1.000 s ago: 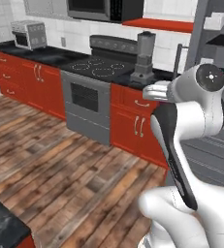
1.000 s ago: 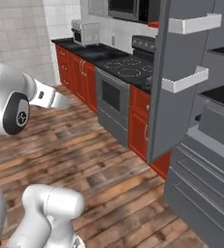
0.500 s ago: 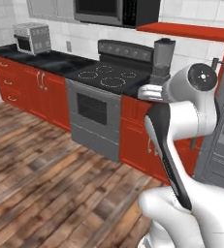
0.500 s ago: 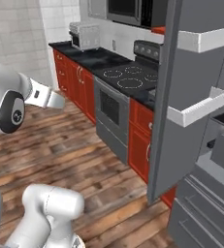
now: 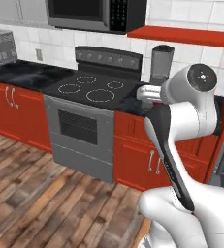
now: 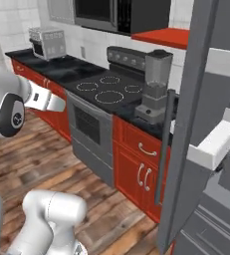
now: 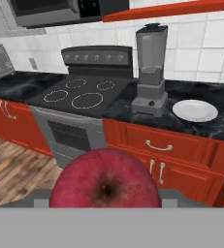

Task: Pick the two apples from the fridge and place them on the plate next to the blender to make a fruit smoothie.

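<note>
- The fridge (image 6: 196,149) fills the right side of the right base view, its door swung open with the edge near the blender.
- The dark table (image 7: 215,128) has bare room around the plate.
- The blender (image 7: 151,72) stands just right of the stove (image 7: 84,97).
- The plate (image 7: 195,110) lies just beside the blender, apart from it, back from the table's front edge.
- One apple (image 7: 105,178) sits close before the hand camera; the pincer's fingertips are hidden, so whether it grips is unclear.

The blender (image 7: 152,70) stands on the counter (image 7: 215,127) just right of the stove (image 7: 82,97); 1 plate (image 7: 195,110) lies to its right; the fridge (image 6: 206,144) door stands beyond, at the counter's right end.
</note>
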You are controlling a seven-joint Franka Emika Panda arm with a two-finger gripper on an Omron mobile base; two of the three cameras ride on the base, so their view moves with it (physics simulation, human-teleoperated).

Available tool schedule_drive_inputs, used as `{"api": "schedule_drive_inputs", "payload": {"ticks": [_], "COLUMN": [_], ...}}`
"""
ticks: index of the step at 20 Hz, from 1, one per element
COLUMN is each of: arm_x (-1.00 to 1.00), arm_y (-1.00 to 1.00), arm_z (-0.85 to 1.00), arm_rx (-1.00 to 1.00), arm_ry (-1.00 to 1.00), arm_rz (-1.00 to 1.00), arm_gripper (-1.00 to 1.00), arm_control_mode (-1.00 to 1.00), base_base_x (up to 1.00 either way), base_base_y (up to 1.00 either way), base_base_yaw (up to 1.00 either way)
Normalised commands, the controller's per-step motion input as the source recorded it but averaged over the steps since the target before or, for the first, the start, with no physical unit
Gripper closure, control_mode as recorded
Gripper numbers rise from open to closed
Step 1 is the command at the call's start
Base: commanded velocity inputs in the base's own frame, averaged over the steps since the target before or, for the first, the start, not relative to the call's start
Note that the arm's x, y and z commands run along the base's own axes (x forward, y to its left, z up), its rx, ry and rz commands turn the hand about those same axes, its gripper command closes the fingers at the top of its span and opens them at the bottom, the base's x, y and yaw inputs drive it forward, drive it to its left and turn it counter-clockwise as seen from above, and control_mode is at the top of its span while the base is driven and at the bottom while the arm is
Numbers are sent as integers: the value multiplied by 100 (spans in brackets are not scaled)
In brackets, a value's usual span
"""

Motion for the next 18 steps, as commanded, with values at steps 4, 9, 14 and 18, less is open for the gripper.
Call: {"api": "schedule_drive_inputs", "payload": {"ticks": [4, 9, 14, 18], "arm_x": [0, 0, 0, 0], "arm_y": [0, 0, 0, 0], "arm_z": [0, 0, 0, 0], "arm_rx": [0, 0, 0, 0], "arm_ry": [0, 0, 0, 0], "arm_rz": [0, 0, 0, 0], "arm_gripper": [100, 100, 100, 100], "arm_control_mode": [100, 100, 100, 100], "base_base_x": [90, 69, 42, 53], "base_base_y": [33, 2, 10, 30], "base_base_yaw": [-50, -55, -71, -69]}}
